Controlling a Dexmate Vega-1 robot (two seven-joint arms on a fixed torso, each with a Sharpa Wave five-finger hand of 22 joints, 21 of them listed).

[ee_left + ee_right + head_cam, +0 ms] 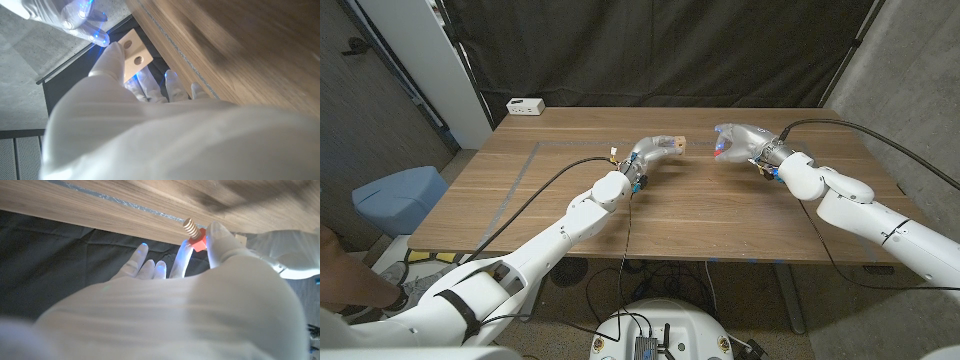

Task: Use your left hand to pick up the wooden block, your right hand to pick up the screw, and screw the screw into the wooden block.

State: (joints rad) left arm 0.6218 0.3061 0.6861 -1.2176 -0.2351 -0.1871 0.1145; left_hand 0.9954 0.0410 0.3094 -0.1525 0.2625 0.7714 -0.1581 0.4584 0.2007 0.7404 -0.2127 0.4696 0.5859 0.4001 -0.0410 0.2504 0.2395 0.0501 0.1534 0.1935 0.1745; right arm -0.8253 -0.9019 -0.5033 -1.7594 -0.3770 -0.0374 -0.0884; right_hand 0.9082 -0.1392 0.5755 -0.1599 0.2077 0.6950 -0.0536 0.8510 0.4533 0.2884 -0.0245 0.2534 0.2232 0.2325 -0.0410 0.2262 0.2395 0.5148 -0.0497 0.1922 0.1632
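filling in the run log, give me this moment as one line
left hand: holds wooden block lifted | right hand: pinches screw | block and screw: apart, not yet joined

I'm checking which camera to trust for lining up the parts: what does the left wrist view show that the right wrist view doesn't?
The left wrist view alone shows the flat pale wooden block with two round holes, held by the left hand, with the right hand's blue-lit fingertips nearby. The right wrist view alone shows the ridged wooden screw with its red head, pinched by the right hand; the block's holes cannot be seen there. Both share the brown wooden table and the dark curtain.
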